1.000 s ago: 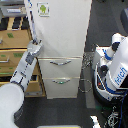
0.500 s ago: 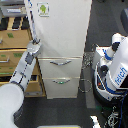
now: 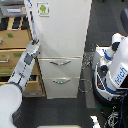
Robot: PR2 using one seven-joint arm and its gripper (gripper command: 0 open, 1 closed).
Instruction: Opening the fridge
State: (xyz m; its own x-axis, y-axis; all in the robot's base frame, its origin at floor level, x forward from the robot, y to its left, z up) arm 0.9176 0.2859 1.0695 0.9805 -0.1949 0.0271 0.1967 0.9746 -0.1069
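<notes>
Your fridge (image 3: 62,45) stands upright at centre, its long axis vertical, front facing you, upper door shut; the gripper (image 3: 35,43) sits at that door's dark handle (image 3: 32,21), grip width indiscernible

A white arm (image 3: 22,70) rises from the lower left, forearm angled up and right. Its gripper (image 3: 35,44) sits at the top; too blurred to tell how the jaws stand.
</notes>
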